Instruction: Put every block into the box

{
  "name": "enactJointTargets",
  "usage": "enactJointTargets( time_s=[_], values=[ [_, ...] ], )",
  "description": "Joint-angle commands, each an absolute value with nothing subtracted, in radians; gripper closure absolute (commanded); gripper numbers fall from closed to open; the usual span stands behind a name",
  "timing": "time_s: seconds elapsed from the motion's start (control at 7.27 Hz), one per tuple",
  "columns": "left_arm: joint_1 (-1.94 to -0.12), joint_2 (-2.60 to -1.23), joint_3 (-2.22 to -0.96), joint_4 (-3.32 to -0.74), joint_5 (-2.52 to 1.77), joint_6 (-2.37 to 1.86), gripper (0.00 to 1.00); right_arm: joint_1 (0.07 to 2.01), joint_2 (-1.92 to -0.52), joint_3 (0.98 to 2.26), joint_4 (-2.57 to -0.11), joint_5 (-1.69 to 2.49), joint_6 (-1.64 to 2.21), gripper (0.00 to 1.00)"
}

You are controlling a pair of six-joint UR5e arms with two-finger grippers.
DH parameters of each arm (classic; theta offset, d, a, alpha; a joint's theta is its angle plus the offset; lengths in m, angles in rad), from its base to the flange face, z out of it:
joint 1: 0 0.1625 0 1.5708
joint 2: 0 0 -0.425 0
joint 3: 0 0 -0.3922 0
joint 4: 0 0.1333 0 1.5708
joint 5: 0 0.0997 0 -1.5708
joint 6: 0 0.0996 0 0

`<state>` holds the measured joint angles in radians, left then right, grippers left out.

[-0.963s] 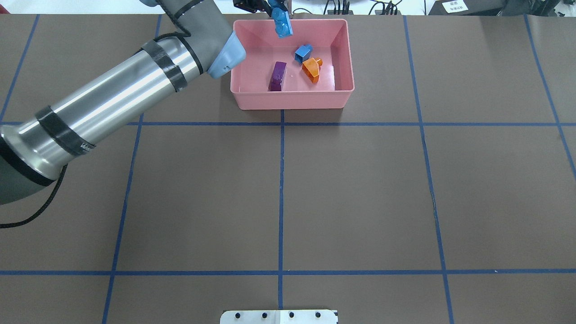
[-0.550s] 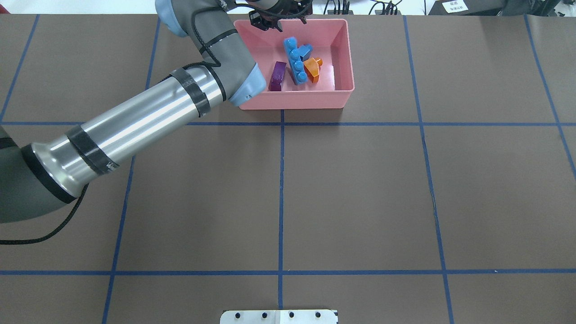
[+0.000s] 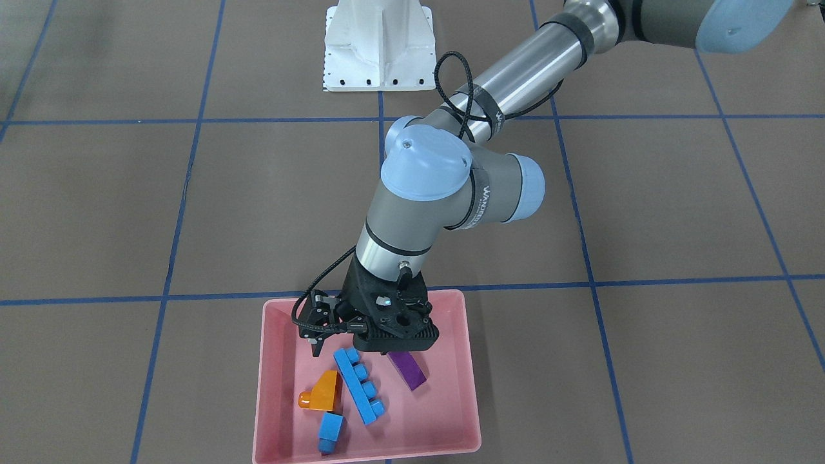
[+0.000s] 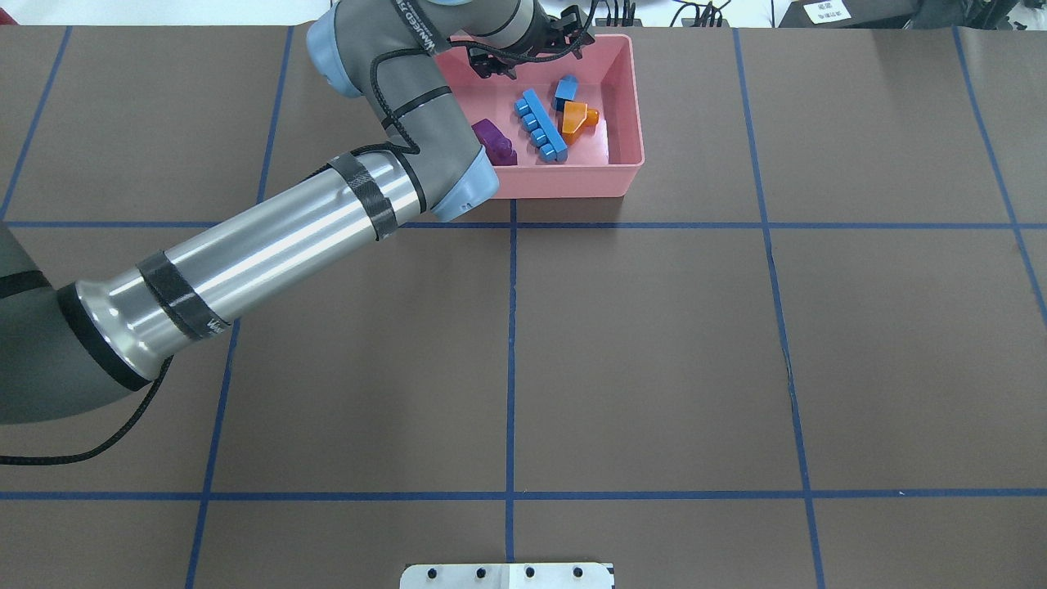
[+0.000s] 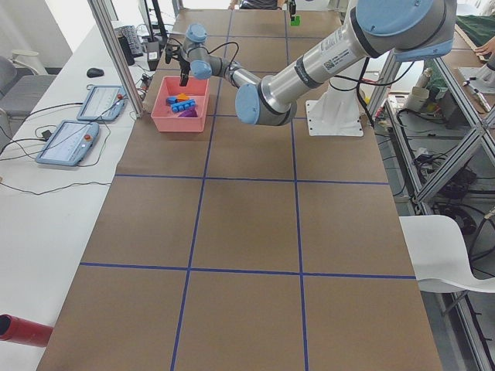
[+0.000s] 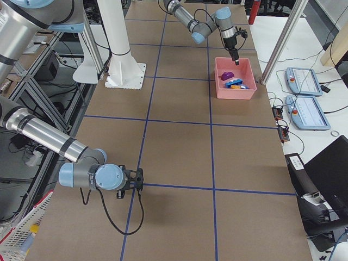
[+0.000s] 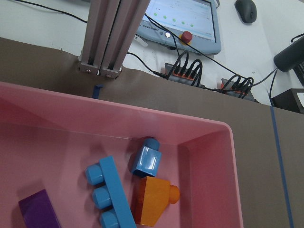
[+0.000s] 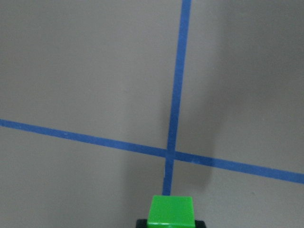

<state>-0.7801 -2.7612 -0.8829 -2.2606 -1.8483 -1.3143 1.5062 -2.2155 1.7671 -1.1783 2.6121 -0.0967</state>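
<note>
- The shallow pink plastic box sits at the far edge of the brown paper-covered table, on the side away from the white robot base.
- Four of the blocks lie inside it. The long light-blue four-stud bar lies slantwise across the middle of the floor.
- The orange sloped block lies on its side against the bar, its stud pointing away from it.
- The small light-blue cube rests against the orange block's far end and just beside the bar's end, near the far wall.
- The narrow purple block lies on the bar's other side, apart from it. From overhead the arm's elbow half covers it.
- The left gripper hangs above the box near its far wall, jaws spread apart with nothing between them.
- The right gripper is low over the table at the robot's right end, well apart from the box.
- Its fingers are clamped on the green sloped block, which is held above a crossing of blue tape lines. Whether the block touches the paper I cannot tell.
- Two tablet-like control panels lie on the white bench beside the table.
</note>
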Motion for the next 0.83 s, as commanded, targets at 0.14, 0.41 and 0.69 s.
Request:
enactJointTargets(
  time_s=[0.14,0.41,0.69],
  values=[
    [-0.784,-2.69,-1.002,-2.238,-1.853,-1.316,0.0,1.581,-2.06,2.078,-1.66,2.606,-0.097,1.0],
    [-0.798,-2.638,-1.081,-2.18,-1.914,-1.313,0.0,1.577,-1.682,2.059,-1.951,2.53,-0.077,1.0],
    [-0.874,-2.507,-1.182,-2.171,-2.015,-1.298,0.0,1.559,-1.321,1.95,-2.078,2.502,0.08,1.0]
  ],
)
